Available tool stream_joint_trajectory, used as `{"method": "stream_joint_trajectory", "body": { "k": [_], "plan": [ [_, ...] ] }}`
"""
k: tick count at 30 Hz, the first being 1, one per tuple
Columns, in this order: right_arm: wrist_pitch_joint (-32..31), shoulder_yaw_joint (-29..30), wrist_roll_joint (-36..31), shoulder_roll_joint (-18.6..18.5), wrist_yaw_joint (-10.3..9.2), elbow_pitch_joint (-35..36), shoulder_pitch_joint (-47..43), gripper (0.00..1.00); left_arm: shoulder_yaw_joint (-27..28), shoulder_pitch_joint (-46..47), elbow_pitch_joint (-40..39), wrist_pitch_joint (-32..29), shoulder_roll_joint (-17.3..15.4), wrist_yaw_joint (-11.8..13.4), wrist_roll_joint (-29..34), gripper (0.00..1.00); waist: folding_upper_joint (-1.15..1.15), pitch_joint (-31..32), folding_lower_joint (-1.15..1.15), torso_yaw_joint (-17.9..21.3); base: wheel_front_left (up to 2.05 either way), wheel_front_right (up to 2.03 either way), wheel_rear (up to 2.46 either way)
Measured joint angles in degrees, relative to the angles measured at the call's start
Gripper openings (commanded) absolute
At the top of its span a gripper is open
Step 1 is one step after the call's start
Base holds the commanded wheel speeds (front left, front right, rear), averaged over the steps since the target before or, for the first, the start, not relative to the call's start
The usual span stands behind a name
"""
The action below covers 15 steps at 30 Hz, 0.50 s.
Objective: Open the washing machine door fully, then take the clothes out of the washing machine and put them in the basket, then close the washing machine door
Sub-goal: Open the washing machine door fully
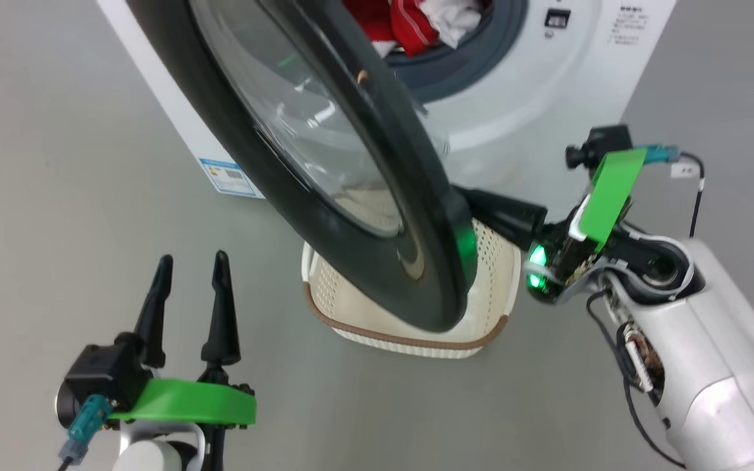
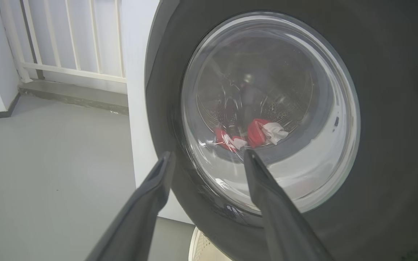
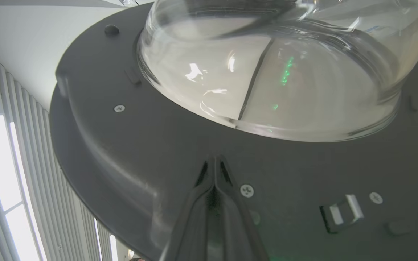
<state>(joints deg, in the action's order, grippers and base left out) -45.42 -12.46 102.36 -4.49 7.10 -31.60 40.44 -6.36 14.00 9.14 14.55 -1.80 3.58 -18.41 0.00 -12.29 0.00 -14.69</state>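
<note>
Behind the washing machine door, right hand pressed together, perhaps touching it; before its glass, left hand spread

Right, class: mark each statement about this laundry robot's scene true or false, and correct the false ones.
1. The washing machine door stands open. True.
2. The clothes lie in the basket. False: the red and white clothes are inside the washing machine.
3. The left gripper is open and holds nothing. True.
4. The right gripper is open wide. False: its fingers are shut together, tips at the door's inner face.
5. The basket stands on top of the machine. False: it sits on the floor under the door.
</note>
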Motion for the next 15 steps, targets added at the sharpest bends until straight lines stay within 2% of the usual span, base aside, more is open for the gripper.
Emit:
{"method": "stream_joint_trajectory", "body": {
  "k": [15],
  "plan": [
    [1.37,-8.08,4.13,0.16,0.0,-0.36,-5.33,0.0,-0.31,-2.93,3.86,0.0,-0.04,-0.07,0.0,1.0,0.0,6.58,0.0,-4.81,0.0,0.0,0.0]
  ]
}}
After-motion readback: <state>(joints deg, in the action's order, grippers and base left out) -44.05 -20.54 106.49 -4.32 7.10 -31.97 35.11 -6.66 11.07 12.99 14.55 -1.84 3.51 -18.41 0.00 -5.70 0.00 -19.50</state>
